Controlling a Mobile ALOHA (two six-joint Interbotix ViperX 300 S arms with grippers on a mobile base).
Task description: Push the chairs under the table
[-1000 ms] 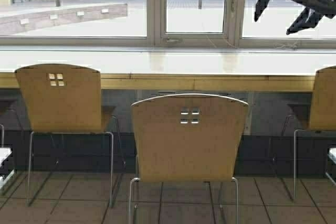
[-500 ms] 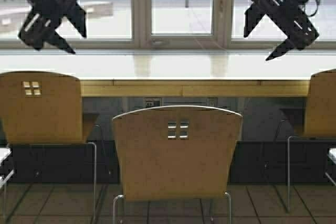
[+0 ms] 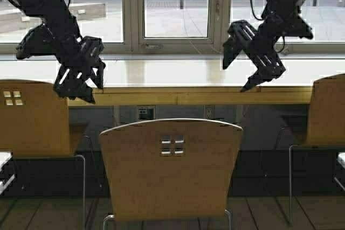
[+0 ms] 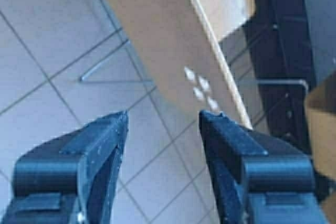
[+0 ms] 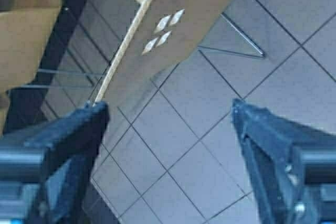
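Two open pincers, left pincer (image 3: 81,87), right pincer (image 3: 242,68), above middle chair (image 3: 171,171)

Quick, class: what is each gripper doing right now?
Left gripper: open, empty, above the light tan plywood chair.
Right gripper: open, empty.

We hold both arms raised and reaching forward, wrists bent so the grippers point down. Our left gripper (image 3: 81,82) hangs with its 2 fingers (image 4: 102,153) spread apart. Our right gripper (image 3: 245,63) hangs higher, its 2 fingers (image 5: 71,135) spread wider still.
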